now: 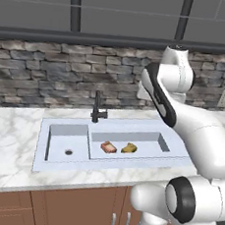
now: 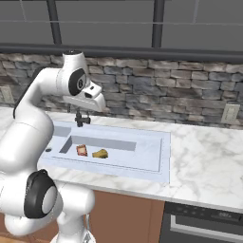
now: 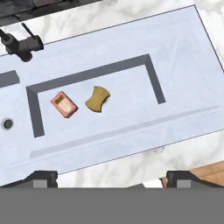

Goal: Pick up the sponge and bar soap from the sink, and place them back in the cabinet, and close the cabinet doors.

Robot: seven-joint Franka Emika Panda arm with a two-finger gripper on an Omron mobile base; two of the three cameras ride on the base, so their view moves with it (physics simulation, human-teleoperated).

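The sponge (image 1: 129, 148) (image 2: 100, 153) (image 3: 97, 99), yellow-olive, lies on the floor of the right basin of the sink (image 1: 41, 146) (image 2: 163, 156) (image 3: 183, 52). The pinkish-orange bar soap (image 1: 108, 147) (image 2: 81, 150) (image 3: 64, 104) rests just to its left in the same basin. High above the sink, my gripper (image 3: 114, 178) looks straight down on both. It is open, with its fingers spread wide and nothing between them. The cabinet and the cabinet doors are in view.
A slim black faucet (image 1: 97, 110) (image 2: 80, 118) (image 3: 22, 46) stands at the sink's back edge. Marble counter (image 1: 7, 142) (image 2: 209, 156) surrounds the sink, backed by a stone wall (image 1: 64, 74). Brown base cabinets (image 1: 74, 209) sit below, an oven (image 2: 204, 228) at the right.
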